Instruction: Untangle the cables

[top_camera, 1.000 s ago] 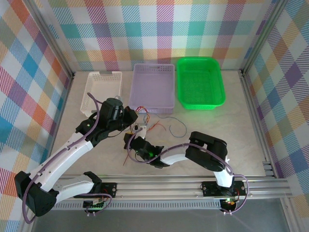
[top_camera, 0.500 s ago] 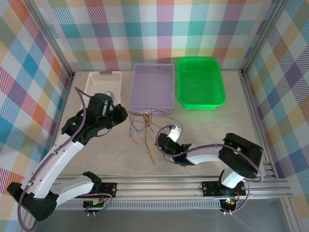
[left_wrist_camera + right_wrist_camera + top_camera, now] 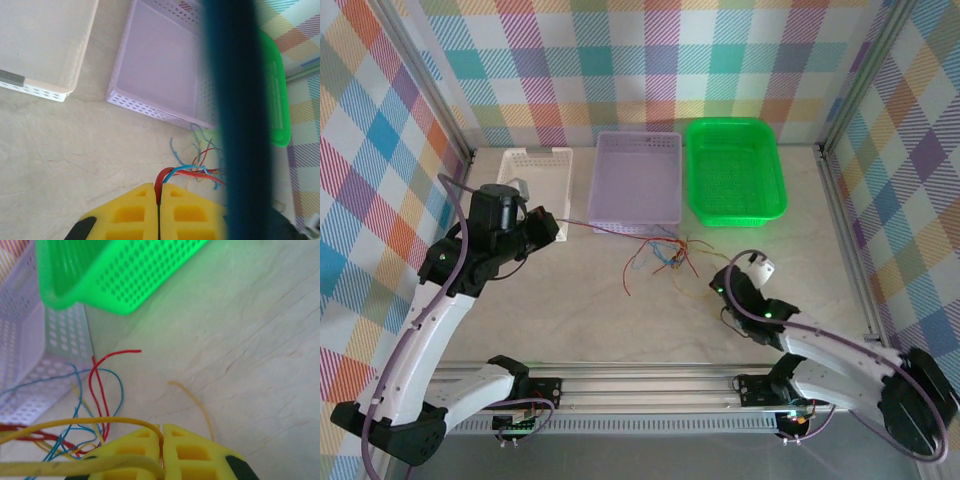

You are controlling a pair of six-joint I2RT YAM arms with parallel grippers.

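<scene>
— Left wrist: left gripper [image 3: 159, 192] squeezed together, nipping thin red and blue strands of the cables [image 3: 200, 170]. And the right gripper [image 3: 162, 435]?
— Same, clamped on a yellow-orange strand; the wiry, loopy tangle lies just ahead-left of its fingertips.

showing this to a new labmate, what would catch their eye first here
The bright tangle of cables at the centre, strung out both ways: the left end effector pinches red and blue strands, the right end effector a yellow one. At the back right sits a vivid green basket.
</scene>
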